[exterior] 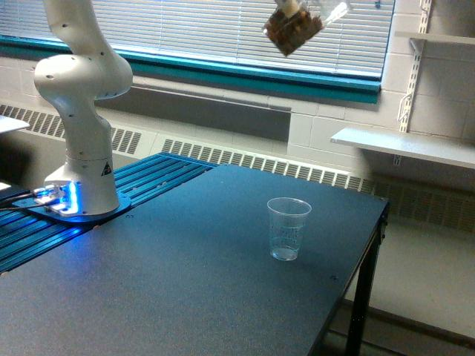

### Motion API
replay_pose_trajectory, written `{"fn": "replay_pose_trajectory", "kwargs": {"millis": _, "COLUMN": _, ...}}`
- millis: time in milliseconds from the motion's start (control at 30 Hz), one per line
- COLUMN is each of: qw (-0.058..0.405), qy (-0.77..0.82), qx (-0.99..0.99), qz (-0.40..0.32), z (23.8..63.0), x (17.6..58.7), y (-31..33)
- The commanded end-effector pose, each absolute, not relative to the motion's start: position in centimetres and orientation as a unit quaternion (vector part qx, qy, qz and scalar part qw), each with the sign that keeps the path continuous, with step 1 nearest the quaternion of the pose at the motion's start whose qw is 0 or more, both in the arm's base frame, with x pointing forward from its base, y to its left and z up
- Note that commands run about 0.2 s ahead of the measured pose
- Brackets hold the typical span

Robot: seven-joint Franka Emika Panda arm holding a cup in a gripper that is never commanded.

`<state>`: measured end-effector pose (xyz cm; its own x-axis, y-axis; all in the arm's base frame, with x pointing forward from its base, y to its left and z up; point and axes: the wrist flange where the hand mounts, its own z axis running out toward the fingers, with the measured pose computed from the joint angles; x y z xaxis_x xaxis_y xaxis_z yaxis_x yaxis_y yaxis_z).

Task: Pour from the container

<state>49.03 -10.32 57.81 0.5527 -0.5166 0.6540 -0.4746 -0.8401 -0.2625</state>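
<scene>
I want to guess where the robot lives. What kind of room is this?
Probably a lab or classroom: a robot arm bolted beside a dark table, painted block walls, window blinds and wall shelves.

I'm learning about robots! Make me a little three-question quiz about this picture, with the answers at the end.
1. True or false: the small cup on the table stands upright.
2. What does the tilted container near the top of the picture hold? A) blue water B) brown bits C) nothing
3. Fill in: the robot's white base stands toward the exterior view's ____.

Key: 1. True. 2. B. 3. left.
</scene>
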Motion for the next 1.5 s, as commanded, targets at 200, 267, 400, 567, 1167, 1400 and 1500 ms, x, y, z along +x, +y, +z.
{"fn": "replay_pose_trajectory", "kwargs": {"millis": 200, "qw": 0.012, "qy": 0.187, "qx": -0.914, "qz": -0.361, "z": 54.2, "x": 46.7, "y": -6.9}}
{"fn": "replay_pose_trajectory", "kwargs": {"millis": 267, "qw": 0.013, "qy": 0.176, "qx": -0.918, "qz": -0.354, "z": 53.3, "x": 46.3, "y": -6.6}}
{"fn": "replay_pose_trajectory", "kwargs": {"millis": 400, "qw": 0.019, "qy": 0.163, "qx": -0.926, "qz": -0.34, "z": 51.3, "x": 45.5, "y": -5.9}}
{"fn": "replay_pose_trajectory", "kwargs": {"millis": 567, "qw": 0.016, "qy": 0.145, "qx": -0.936, "qz": -0.319, "z": 49.1, "x": 44.6, "y": -5.1}}
{"fn": "replay_pose_trajectory", "kwargs": {"millis": 1167, "qw": -0.02, "qy": 0.115, "qx": -0.958, "qz": -0.261, "z": 43.3, "x": 42.6, "y": -3.7}}
{"fn": "replay_pose_trajectory", "kwargs": {"millis": 1400, "qw": -0.029, "qy": 0.117, "qx": -0.964, "qz": -0.238, "z": 40.7, "x": 41.7, "y": -3.7}}
{"fn": "replay_pose_trajectory", "kwargs": {"millis": 1500, "qw": -0.034, "qy": 0.116, "qx": -0.966, "qz": -0.227, "z": 39.9, "x": 41.5, "y": -3.6}}
